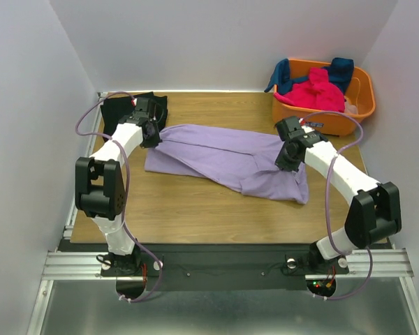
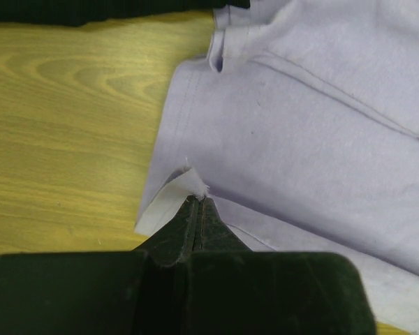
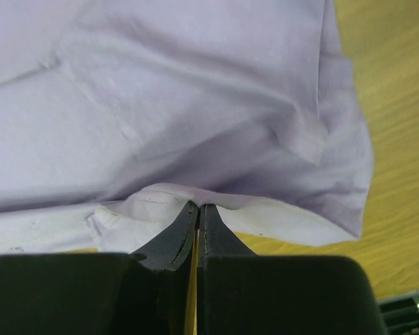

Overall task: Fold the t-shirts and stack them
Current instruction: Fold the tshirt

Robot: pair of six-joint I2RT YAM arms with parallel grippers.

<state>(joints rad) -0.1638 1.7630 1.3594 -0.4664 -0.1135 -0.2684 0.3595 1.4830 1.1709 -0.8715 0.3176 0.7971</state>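
Lavender t-shirt (image 1: 223,157) lies stretched across the wooden table (image 1: 195,209), its ends pinched by the left gripper (image 2: 197,201) and right gripper (image 3: 197,206), jaws pressed together. Just behind its left end lies a black shirt (image 1: 126,108). Behind its right end stands an orange basket (image 1: 335,118) holding a pink shirt (image 1: 314,91) and a teal shirt (image 1: 342,70).

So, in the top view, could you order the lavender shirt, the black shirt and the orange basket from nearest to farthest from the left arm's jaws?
1. Lavender shirt: its left end is pinched in the left jaws.
2. Black shirt: just behind them, in the far-left corner.
3. Orange basket: well off to the right, in the far-right corner.
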